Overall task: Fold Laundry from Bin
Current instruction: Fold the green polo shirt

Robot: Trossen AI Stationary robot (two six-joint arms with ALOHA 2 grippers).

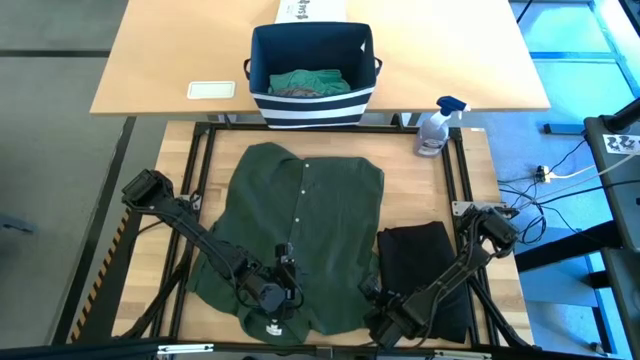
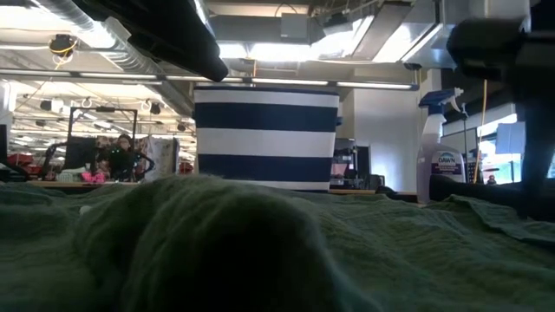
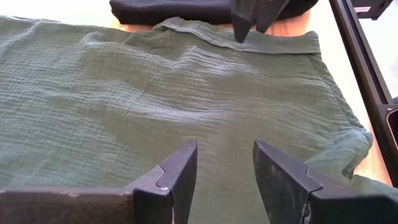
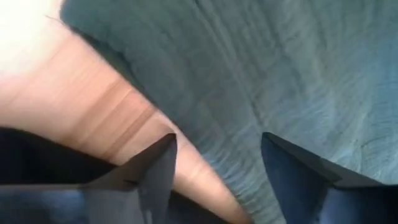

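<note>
Dark green shirt (image 1: 300, 235): spread flat and button-side up across the wooden table (image 1: 480, 170), hem toward the bin, collar toward the near edge.
Left gripper (image 1: 285, 283): over the shirt near its collar, just left of the button line; in the left wrist view its two dark fingers (image 3: 177, 177) stand apart above the crinkled cloth, holding nothing.
Right gripper (image 1: 372, 290): at the shirt's right edge near the collar, beside the black garment; its wrist view shows the jaws parted over the green edge and bare wood, gripping nothing.
Black garment (image 1: 425, 265): folded into a rectangle on the table, just right of the shirt, partly under the right arm.
Bin (image 1: 312, 75): navy with white stripes, on the lighter table beyond the shirt's hem; teal-green laundry (image 1: 310, 82) lies inside.
Spray bottle (image 1: 437, 128): upright near the far right corner of the work table.
Person (image 2: 121, 156): seated far back in the room, seen in the low view.
</note>
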